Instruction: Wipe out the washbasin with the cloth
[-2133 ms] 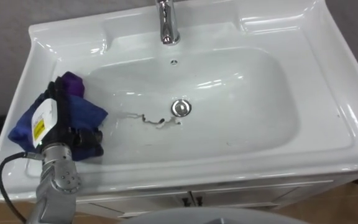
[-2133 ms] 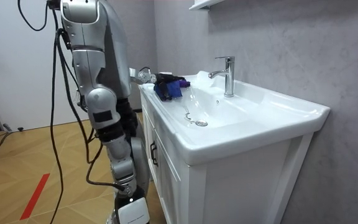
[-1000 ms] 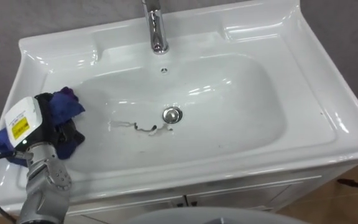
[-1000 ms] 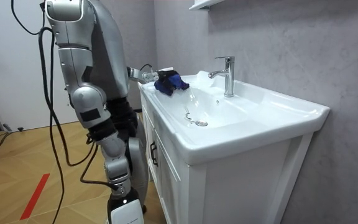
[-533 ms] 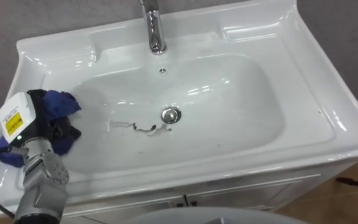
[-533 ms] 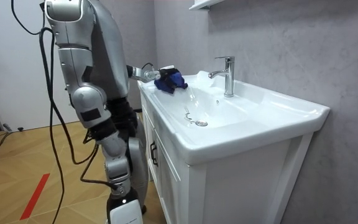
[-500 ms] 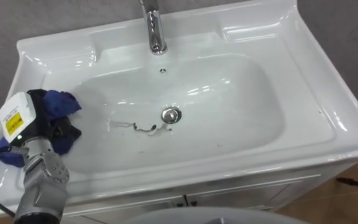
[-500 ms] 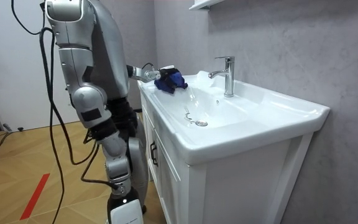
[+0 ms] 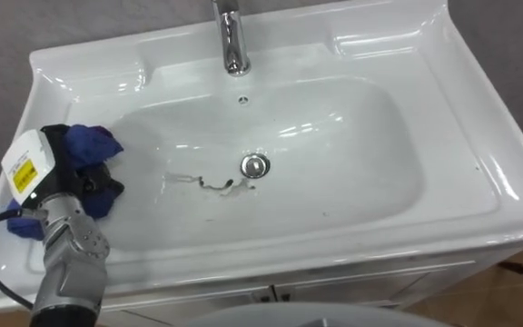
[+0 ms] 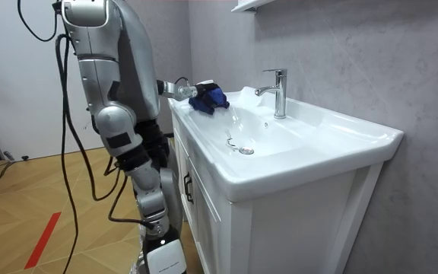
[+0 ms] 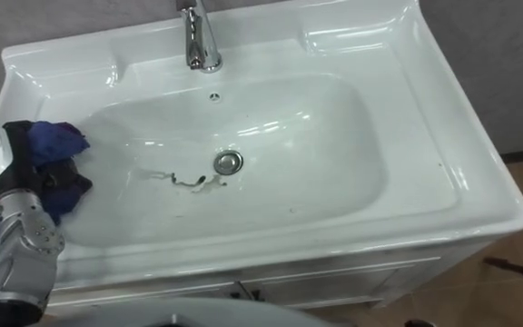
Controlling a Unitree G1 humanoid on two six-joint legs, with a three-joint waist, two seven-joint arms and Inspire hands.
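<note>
Basin (image 9: 379,182) wiping is looking barely begun from where I am standing. The dark fingers (image 9: 105,189) of the left hand (image 9: 78,186) are curling tight round a bunched blue cloth (image 9: 91,145), which is bulging out above them and poking out on the wrist side too. Fingers and cloth are sitting on the basin's left rim, right at the lip where the bowl is starting to slope down.

Off to the fingers' right, well apart from them on the bowl floor, a thin dark squiggle of dirt (image 9: 209,184) is lying just beside the drain (image 9: 255,165). Beyond that, the tap (image 9: 232,41) is standing at the back edge. In the room view the robot is standing at the front of the white cabinet (image 10: 280,221), reaching over the far end of its top.

I am thinking the main risk is the cloth. It is wadded up, so a sweep may be dragging knuckles rather than fabric over the glaze. It may also be smearing the squiggle toward the drain instead of lifting it. A loose tail could be snagging on the rim and pulling free of the grip.
</note>
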